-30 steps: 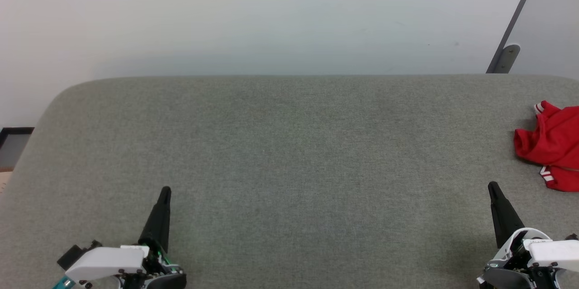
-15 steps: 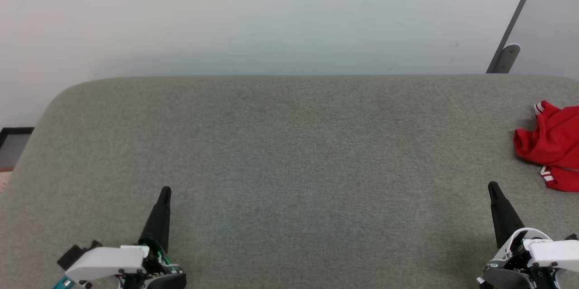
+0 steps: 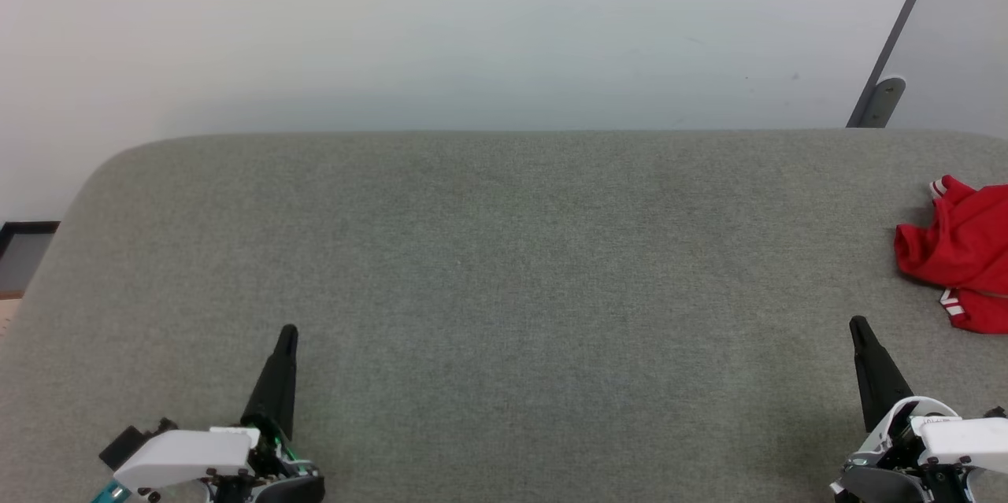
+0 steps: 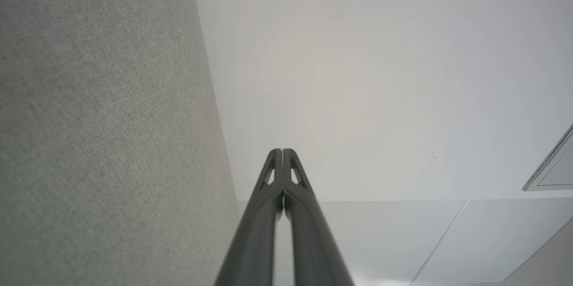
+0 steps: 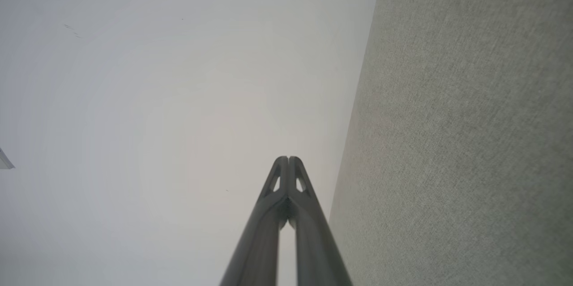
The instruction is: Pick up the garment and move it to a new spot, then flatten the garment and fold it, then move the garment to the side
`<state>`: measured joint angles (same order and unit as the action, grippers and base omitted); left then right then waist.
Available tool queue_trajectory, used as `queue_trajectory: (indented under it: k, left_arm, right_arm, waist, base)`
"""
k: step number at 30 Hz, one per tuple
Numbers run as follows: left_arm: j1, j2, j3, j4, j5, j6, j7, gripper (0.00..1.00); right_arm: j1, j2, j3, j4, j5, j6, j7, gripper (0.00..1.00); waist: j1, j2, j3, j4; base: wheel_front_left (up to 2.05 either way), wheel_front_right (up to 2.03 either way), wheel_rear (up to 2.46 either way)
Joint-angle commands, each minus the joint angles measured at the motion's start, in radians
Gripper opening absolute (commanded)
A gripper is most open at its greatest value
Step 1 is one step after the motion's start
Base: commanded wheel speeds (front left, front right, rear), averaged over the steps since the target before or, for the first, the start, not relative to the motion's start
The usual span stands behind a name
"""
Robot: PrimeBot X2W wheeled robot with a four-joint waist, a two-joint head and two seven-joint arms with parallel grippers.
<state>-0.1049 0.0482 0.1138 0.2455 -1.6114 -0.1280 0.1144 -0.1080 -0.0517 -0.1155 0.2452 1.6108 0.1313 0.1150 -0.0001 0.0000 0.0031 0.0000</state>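
The garment [image 3: 961,251] is a crumpled red shirt with white-and-red striped trim, lying at the far right edge of the grey felt-covered table [image 3: 504,267] and partly cut off by the picture's edge. My right gripper [image 3: 858,327] rests at the lower right, shut and empty, a short way in front of the garment and to its left. My left gripper [image 3: 288,332] rests at the lower left, shut and empty, far from the garment. In the wrist views the left gripper [image 4: 283,151] and right gripper [image 5: 289,159] both have their tips pressed together, pointing at the wall.
A plain white wall [image 3: 472,31] rises behind the table's far edge. A grey slanted post [image 3: 890,70] with a bracket stands at the back right. The table's left corner is rounded, with floor [image 3: 20,259] beyond it.
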Motion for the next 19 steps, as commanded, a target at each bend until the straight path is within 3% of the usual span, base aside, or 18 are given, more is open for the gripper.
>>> queue_trajectory:
  k: [1, 19]
  left_arm:
    - [-0.007, 0.001, 0.002, -0.002, -0.003, -0.005, 0.003, 0.00]
    - [-0.007, 0.001, 0.002, -0.002, -0.003, -0.005, 0.003, 0.00]
  right_arm:
    - [-0.002, 0.004, 0.003, 0.000, 0.004, -0.001, 0.002, 0.00]
    - [-0.002, 0.004, 0.003, 0.000, 0.004, -0.001, 0.002, 0.00]
  waist:
    - [0.0001, 0.0000, 0.000, 0.000]
    - [0.0001, 0.0000, 0.000, 0.000]
  base:
    - [0.00, 0.00, 0.00]
    - [0.00, 0.00, 0.00]
